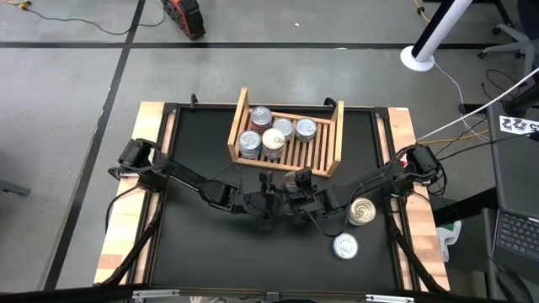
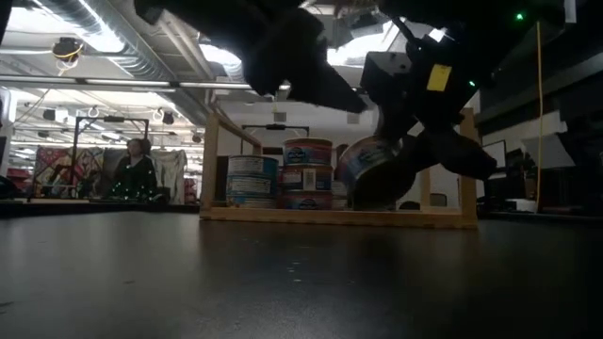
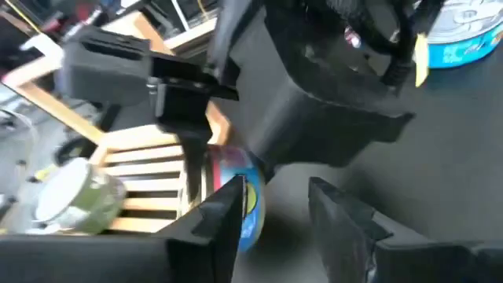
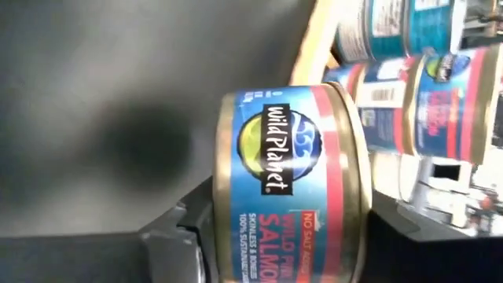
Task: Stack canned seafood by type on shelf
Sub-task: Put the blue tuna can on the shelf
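Observation:
A tin of canned seafood with a blue and red label hangs above the table's middle, with my right gripper shut on it. My left gripper meets it from the left. It stands open, and the same tin shows just past one of its fingers. The wooden shelf stands at the far middle. It holds several tins, some stacked two high. Two more tins rest on their bases on the black mat at the right. My right gripper pinches the tin between its two fingers, one on each flat end, so the labelled side wall faces the wrist camera. The fingers slant down from the table's right side. The tin is tilted and lifted clear of the table, just in front of the shelf.
The shelf's raised side boards and its front edge lie just beyond the held tin. Bare slats show at the shelf's right part. Both arms crowd the table's middle. A person sits far behind the table.

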Robot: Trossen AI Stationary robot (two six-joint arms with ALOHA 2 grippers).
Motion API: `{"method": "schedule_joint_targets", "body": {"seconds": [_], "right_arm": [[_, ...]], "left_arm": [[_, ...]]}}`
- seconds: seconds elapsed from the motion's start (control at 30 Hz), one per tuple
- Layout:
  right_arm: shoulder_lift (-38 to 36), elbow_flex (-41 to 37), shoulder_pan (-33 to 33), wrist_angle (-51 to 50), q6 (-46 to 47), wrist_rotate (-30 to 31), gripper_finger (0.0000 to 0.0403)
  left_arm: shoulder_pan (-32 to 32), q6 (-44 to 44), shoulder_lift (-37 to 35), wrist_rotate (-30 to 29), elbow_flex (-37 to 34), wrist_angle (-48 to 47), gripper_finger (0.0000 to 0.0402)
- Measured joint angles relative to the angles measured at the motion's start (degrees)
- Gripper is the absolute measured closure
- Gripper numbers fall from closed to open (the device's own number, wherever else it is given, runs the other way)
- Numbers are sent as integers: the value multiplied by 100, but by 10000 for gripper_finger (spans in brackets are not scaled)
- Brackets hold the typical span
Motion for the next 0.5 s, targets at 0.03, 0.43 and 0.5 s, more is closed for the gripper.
{"method": "schedule_joint_targets", "body": {"seconds": [0.03,0.43,0.5], "right_arm": [[-8,0,-8,-92,-23,72,222],[-12,-11,-776,-306,-182,173,208],[-15,-11,-960,-269,-284,173,218]], "left_arm": [[-29,70,-57,-102,0,-99,257],[-104,-304,-709,-570,9,-1411,251],[-102,-350,-709,-576,4,-1526,251]]}}
